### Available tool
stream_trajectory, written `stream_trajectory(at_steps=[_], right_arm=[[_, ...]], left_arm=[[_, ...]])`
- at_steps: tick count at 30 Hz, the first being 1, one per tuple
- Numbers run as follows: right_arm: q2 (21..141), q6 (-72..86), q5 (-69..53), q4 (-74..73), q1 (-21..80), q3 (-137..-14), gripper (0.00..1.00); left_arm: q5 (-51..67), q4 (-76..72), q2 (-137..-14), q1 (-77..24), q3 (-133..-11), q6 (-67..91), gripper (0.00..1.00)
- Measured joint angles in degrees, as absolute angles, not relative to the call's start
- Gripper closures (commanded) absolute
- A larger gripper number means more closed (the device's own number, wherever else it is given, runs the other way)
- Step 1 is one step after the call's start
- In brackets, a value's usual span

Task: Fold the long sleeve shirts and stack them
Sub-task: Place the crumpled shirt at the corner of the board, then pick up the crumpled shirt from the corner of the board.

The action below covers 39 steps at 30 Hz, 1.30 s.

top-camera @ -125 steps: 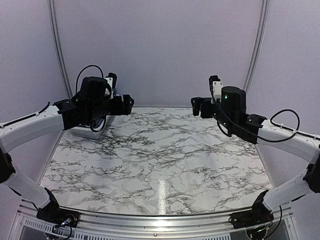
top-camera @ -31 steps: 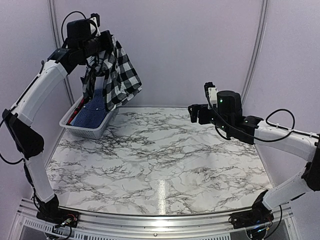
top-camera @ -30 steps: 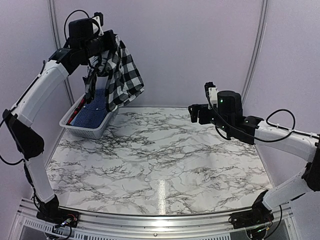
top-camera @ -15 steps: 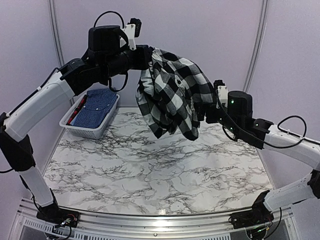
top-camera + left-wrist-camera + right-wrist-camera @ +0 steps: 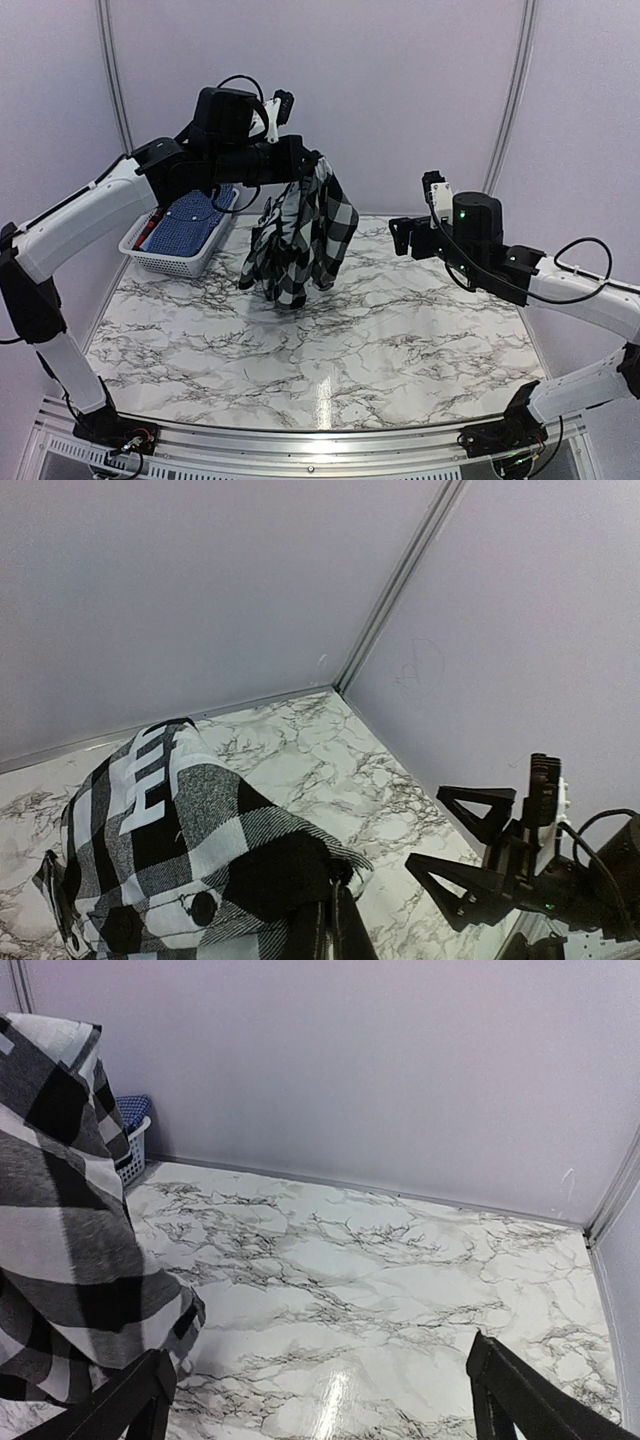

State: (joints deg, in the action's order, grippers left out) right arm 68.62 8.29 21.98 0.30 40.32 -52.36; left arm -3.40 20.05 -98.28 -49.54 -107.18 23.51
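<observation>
The white slotted basket (image 5: 178,262) at the far-left corner holds a blue printed shirt (image 5: 192,215) — partly hidden behind the left arm. The left gripper (image 5: 306,166), pinched tight, dangles the black-and-white checked shirt (image 5: 300,240) over the marble table (image 5: 400,330), bunched, its sleeves indistinguishable. The right gripper (image 5: 402,234) hovers spread wide — holding nothing.

left arm (image 5: 90,205) raised, reaching forward | left claw (image 5: 306,166) clamped | right arm (image 5: 580,290) low | right claw (image 5: 401,237) wide apart
</observation>
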Motion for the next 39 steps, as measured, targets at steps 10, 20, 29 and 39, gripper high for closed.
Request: stream_trajectory(at_steps=[10, 20, 29, 39], right_arm=[[64.4, 7.2, 23.5, -1.6, 40.4, -51.3, 0.02], [65.1, 6.9, 24.3, -4.6, 40.4, -52.0, 0.02], [66.0, 5.7, 19.6, -10.5, 44.8, -52.0, 0.04], [70.8, 10.0, 15.2, -17.4, 73.2, -50.2, 0.08]], left_arm=[[-4.1, 22.1, -85.5, -58.7, -102.3, 24.6, 1.0], [2.3, 26.1, -103.6, -44.9, -117.4, 30.6, 0.01], [3.5, 30.5, -107.1, -40.8, -100.6, 31.1, 0.01], [-0.6, 26.4, -77.3, -40.0, -67.6, 34.7, 0.01]])
